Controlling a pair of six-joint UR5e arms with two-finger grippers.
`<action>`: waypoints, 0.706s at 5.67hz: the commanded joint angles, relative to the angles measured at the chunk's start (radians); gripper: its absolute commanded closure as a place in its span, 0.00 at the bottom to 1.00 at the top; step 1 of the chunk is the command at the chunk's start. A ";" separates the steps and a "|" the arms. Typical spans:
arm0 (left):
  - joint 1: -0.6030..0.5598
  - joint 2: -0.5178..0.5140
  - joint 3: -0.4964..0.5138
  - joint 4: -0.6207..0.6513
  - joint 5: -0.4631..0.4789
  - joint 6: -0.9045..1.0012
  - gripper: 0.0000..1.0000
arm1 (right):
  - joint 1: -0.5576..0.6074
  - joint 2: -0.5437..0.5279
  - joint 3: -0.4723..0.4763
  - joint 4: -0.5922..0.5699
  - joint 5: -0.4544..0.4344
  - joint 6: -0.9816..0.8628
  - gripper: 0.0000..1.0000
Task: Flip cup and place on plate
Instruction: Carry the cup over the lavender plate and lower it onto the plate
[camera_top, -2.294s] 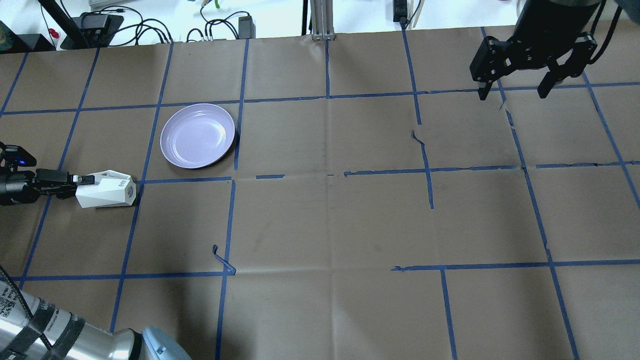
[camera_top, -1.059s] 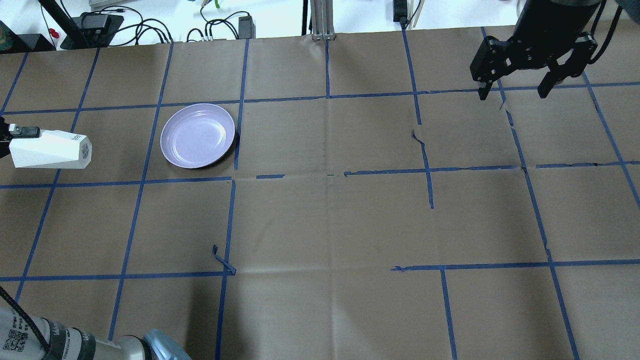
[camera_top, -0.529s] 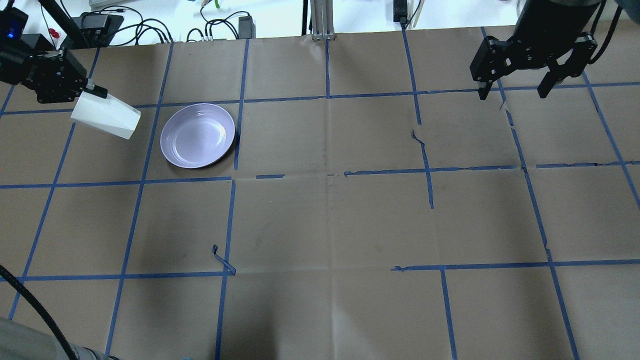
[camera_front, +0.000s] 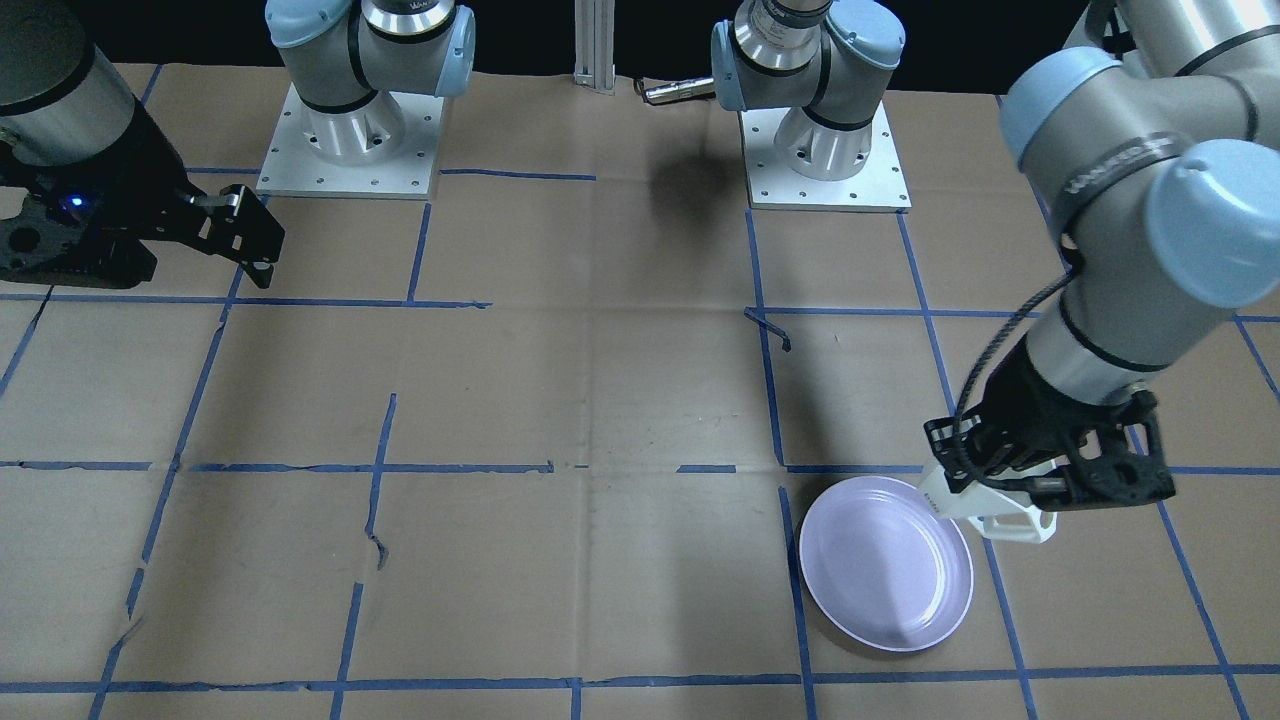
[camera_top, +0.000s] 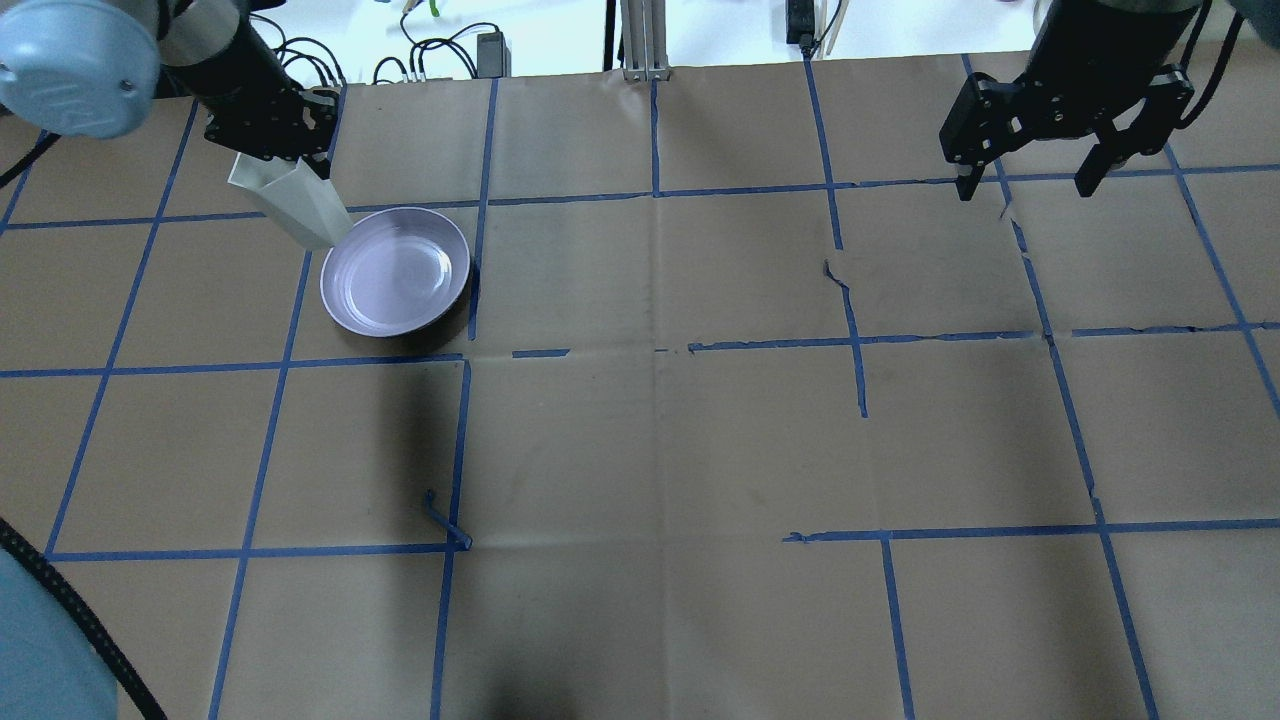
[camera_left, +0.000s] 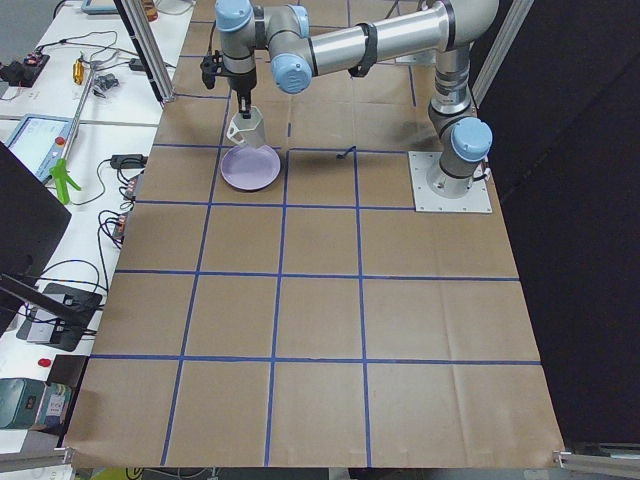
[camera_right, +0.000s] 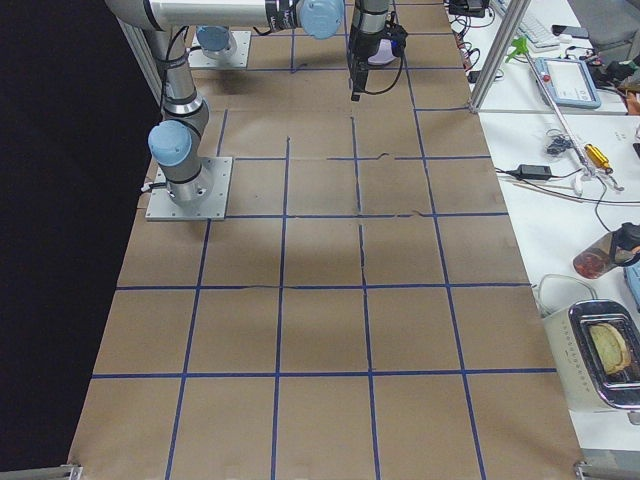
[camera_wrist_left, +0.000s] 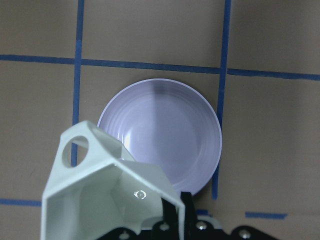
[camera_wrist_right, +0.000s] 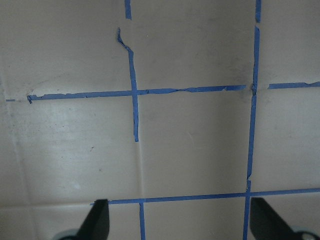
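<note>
The white faceted cup (camera_top: 290, 205) hangs in my left gripper (camera_top: 278, 165), which is shut on its rim wall. The cup is held in the air, tilted, over the plate's far-left edge, its base toward the plate. In the left wrist view I look into the cup's open mouth (camera_wrist_left: 105, 195), with its handle at the upper left. The lavender plate (camera_top: 395, 270) lies flat on the paper and also shows in the front view (camera_front: 885, 560) and the left wrist view (camera_wrist_left: 165, 135). My right gripper (camera_top: 1025, 185) is open and empty at the far right.
Brown paper with a blue tape grid covers the table (camera_top: 660, 430). A loose curl of tape (camera_top: 445, 520) sticks up in front of the plate. Cables and boxes (camera_top: 200, 45) lie beyond the table's far edge. The arm bases (camera_front: 345, 130) stand at the robot's side.
My left arm has lifted the cup from the table's left edge and swung it back and right to the plate's edge, turning it from sideways to base-down. The right arm has not moved.
</note>
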 joint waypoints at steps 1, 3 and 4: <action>-0.048 -0.031 -0.166 0.299 0.052 -0.039 1.00 | 0.000 0.000 0.000 0.000 0.000 0.000 0.00; -0.056 -0.094 -0.257 0.455 0.070 -0.042 1.00 | 0.000 0.000 0.000 0.000 0.000 0.000 0.00; -0.060 -0.117 -0.267 0.457 0.079 -0.042 1.00 | 0.000 0.000 0.000 0.000 0.000 0.000 0.00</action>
